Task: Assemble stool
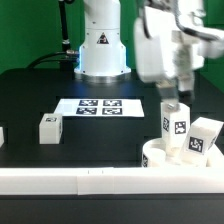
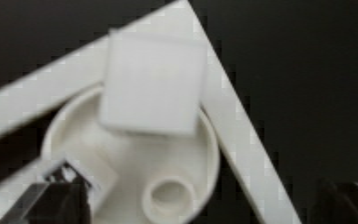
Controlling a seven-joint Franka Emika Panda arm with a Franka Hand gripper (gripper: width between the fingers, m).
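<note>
The round white seat point(image 1: 160, 157) lies at the exterior view's right, against the long white bar. One tagged white leg point(image 1: 178, 124) stands upright on it. A second tagged leg point(image 1: 201, 141) leans just to its right. A third leg point(image 1: 49, 128) stands alone on the table at the left. My gripper point(image 1: 172, 98) hovers just above the upright leg. In the wrist view the seat point(image 2: 114, 150) shows a round socket point(image 2: 167, 192), and a leg point(image 2: 155, 85) stands on it beyond my gripper point(image 2: 194, 208). The dark fingers point(image 2: 51, 198) are spread wide with nothing held.
The marker board point(image 1: 100, 105) lies mid-table in front of the robot base point(image 1: 102, 55). The long white bar point(image 1: 70, 181) edges the front and meets another bar in a corner point(image 2: 229, 90) beside the seat. A white piece point(image 1: 2, 135) is cut off at the left edge.
</note>
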